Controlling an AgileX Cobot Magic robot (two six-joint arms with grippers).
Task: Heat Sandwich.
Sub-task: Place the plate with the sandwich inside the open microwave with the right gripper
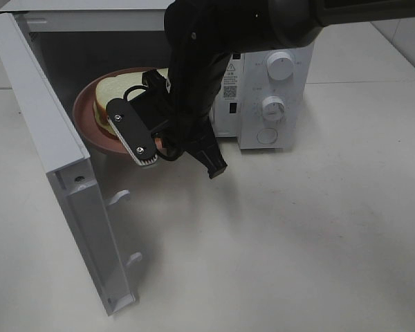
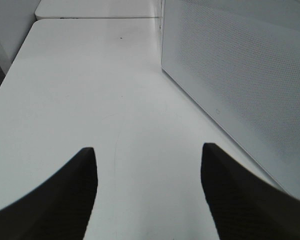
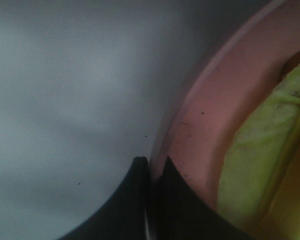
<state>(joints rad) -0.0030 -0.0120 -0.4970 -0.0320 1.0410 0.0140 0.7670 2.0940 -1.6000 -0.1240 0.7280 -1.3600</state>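
Note:
The sandwich [image 1: 124, 86], white bread with a tan crust, lies on a round pink plate [image 1: 90, 117] at the mouth of the open microwave [image 1: 270, 104]. My right arm [image 1: 194, 76] reaches in from above and covers the plate's right part. In the right wrist view, my right gripper [image 3: 149, 175] is shut on the rim of the plate [image 3: 215, 110], with the sandwich's pale yellow-green layer [image 3: 260, 150] just beyond. My left gripper [image 2: 147, 165] is open and empty over the bare white table. It does not show in the exterior high view.
The microwave door [image 1: 62, 159] stands swung open to the left, out toward the table's front. Two knobs [image 1: 273, 107] sit on the control panel at the right. A perforated white microwave panel [image 2: 240, 75] stands close beside my left gripper.

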